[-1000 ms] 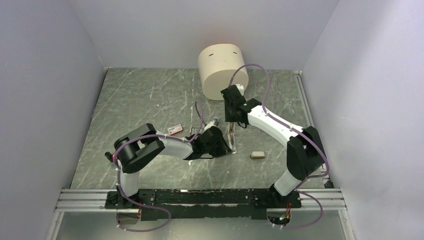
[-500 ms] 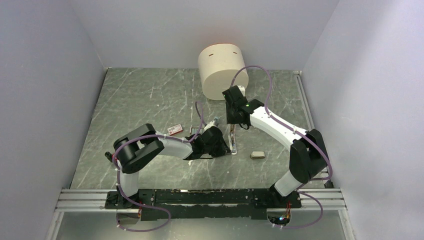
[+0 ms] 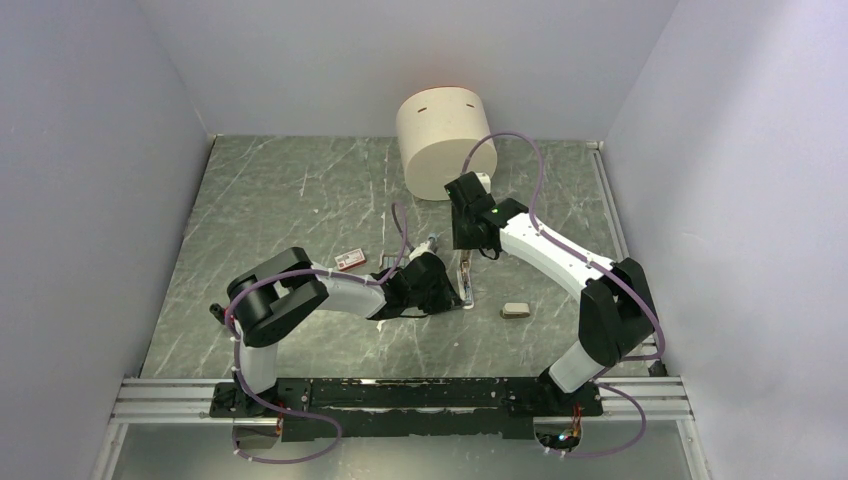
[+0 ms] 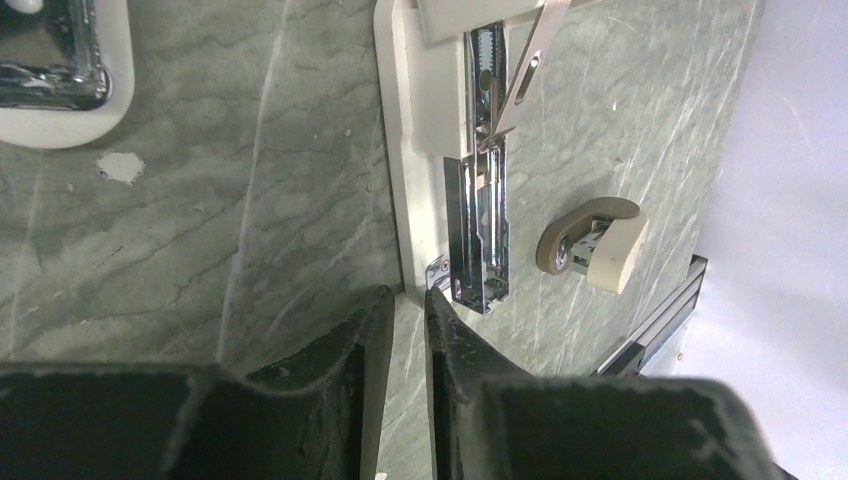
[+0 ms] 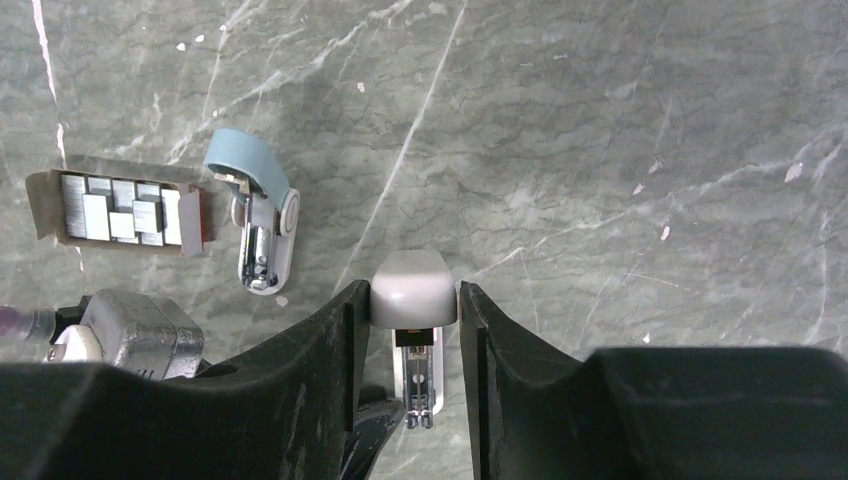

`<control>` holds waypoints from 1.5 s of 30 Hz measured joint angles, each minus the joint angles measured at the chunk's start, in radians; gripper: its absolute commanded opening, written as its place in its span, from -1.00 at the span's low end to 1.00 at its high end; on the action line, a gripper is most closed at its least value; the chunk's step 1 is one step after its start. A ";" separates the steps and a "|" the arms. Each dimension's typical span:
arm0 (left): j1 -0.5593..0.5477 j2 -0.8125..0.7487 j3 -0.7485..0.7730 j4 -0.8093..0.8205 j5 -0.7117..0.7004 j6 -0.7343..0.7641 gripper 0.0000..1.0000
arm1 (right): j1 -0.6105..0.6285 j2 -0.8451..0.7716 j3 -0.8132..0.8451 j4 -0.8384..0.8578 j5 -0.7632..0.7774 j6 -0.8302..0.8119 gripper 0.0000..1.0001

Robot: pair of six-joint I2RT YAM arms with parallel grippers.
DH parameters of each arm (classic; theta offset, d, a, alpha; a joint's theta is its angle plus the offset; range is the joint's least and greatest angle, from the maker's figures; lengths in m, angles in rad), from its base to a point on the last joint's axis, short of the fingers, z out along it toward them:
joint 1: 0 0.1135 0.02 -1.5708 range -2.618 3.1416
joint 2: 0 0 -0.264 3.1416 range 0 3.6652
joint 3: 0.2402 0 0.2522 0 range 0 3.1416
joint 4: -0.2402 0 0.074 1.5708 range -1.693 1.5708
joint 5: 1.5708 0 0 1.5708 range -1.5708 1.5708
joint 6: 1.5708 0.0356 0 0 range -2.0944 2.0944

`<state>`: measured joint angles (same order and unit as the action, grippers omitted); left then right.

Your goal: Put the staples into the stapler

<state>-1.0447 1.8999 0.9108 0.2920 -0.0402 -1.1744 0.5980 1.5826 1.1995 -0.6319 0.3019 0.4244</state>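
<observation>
The white stapler (image 3: 465, 282) lies hinged open on the table, its metal rail (image 4: 482, 225) bare. My right gripper (image 5: 413, 290) hangs over it, part open around the rounded end of the raised lid (image 5: 414, 288). My left gripper (image 4: 408, 298) is low at the near end of the stapler's base (image 4: 420, 180). Its jaws are a narrow slit apart and pinch that end at the tips. The staples box (image 5: 120, 212) lies open to the left with several grey blocks inside, and also shows beside the left arm (image 3: 349, 260).
A pale blue stapler-like piece (image 5: 255, 215) lies next to the box. A short beige-grey piece (image 3: 514, 310) sits right of the stapler (image 4: 595, 245). A large cream cylinder (image 3: 445, 140) stands at the back. Walls close in the table on three sides.
The right arm's elbow has shifted slightly to the right. Both grippers have stayed at the stapler.
</observation>
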 measured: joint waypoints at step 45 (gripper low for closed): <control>0.000 -0.157 -0.134 -0.047 -0.122 0.013 -0.19 | 0.018 -0.193 -0.402 0.052 -0.206 0.040 0.07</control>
<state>-1.0447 1.7432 0.7769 0.2447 -0.1627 -1.1614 0.6163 1.3899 0.7975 -0.5800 0.0963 0.4644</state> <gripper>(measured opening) 0.362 0.585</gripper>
